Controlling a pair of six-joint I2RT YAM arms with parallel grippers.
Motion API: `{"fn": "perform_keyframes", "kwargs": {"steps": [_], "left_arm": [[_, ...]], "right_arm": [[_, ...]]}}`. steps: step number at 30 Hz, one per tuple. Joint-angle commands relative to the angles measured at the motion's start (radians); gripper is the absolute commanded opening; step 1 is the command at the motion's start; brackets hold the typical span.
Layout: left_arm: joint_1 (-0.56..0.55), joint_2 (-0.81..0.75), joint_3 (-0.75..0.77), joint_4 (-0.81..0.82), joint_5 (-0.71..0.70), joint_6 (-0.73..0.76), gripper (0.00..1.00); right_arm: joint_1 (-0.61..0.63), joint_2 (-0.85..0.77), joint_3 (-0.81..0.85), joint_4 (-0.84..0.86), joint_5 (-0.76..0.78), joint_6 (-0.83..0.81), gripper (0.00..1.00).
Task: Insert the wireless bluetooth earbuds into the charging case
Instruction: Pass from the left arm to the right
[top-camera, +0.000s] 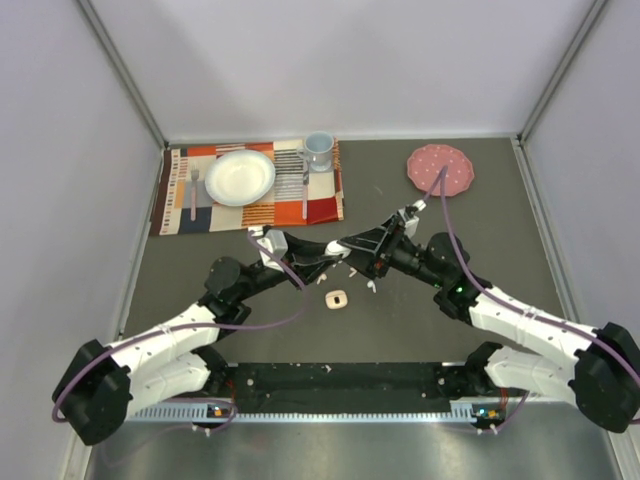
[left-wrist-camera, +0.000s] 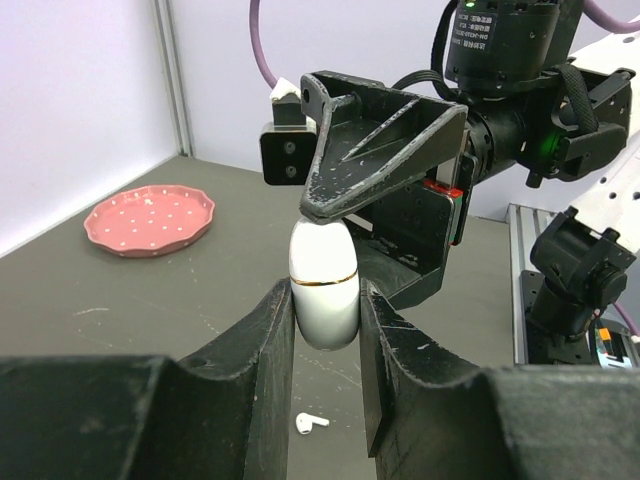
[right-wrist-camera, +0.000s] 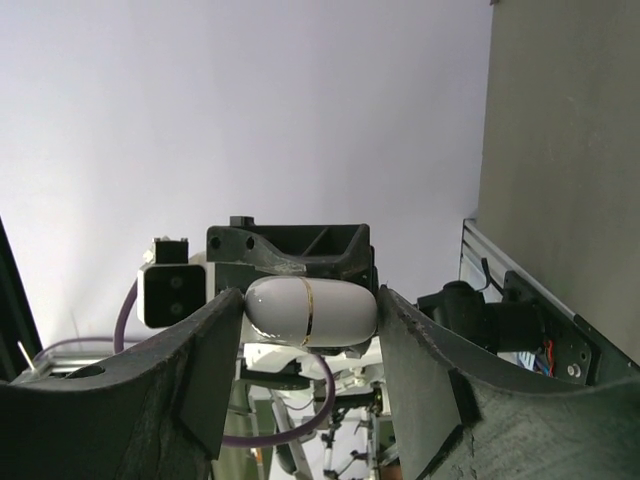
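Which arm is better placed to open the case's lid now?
Probably right: the left gripper clamps the case by its lower half, while the right gripper straddles its length, one finger at the lid end.

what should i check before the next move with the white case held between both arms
1. left pincer clamped on charging case: ok
2. right pincer straddling the case's whole length: ok
3. right pincer's grip firm: cannot tell
4. case lid open: not ok, gold seam shut
5. loose earbud lying on the table below, free to pick: ok
6. case contents: cannot tell
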Motion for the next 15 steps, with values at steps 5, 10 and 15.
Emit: {"fn": "perform_keyframes", "kwargs": {"steps": [5, 10, 15], "left_arm": [[-0.009, 0.018, 0.005, 0.056, 0.017, 0.011, 0.0], [-0.011, 0.023, 0.008, 0.05, 0.001, 0.013, 0.0], [-0.011, 0.038, 0.057, -0.06, -0.009, 0.015, 0.1]], "right_arm": [[0.01, 0.032, -0.01, 0.109, 0.016, 0.034, 0.51], [0.01, 0.03, -0.014, 0.132, 0.013, 0.04, 0.42], [0.01, 0.019, -0.011, 0.109, 0.014, 0.012, 0.36]]}}
